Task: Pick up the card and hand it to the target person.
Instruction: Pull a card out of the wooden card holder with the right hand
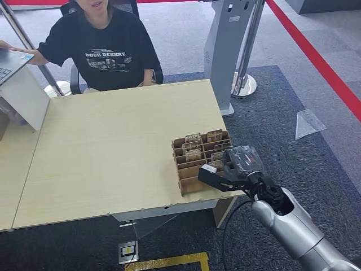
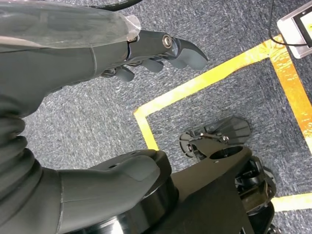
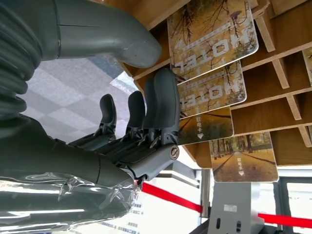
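Reaching for a card, by the look of it: right hand [image 1: 217, 176] poised at the near edge of the slotted cardboard rack [image 1: 190, 183] on the tabletop [image 1: 106, 152], fingers apart and holding nothing, thumb [image 3: 110, 36] on one side and dark fingers [image 3: 165, 105] on the other, just at the edges of the hotel cards [image 3: 211, 34] standing in their slots. Cannot tell from the wrist view whether a fingertip already touches the nearest card [image 3: 211, 90] or merely sits beside it; no pinch made yet. Several cards upright in the rack's compartments at the right end of the tabletop, near its front edge. Left hand [image 2: 162, 51] hanging down over the carpet with the yellow floor tape [image 2: 206, 80], fingers loosely spread, nothing in it. Seated person in a black shirt [image 1: 104, 53] at the far side of the tabletop, well apart from the rack, presumably the one to receive the card. Step in hand judged as the pickup, still at its start. Next move likely calling for closing thumb and fingers on a single card's top edge, lifting it straight out of its slot without dragging neighbours or tipping the light rack, then carrying it across towards the person.
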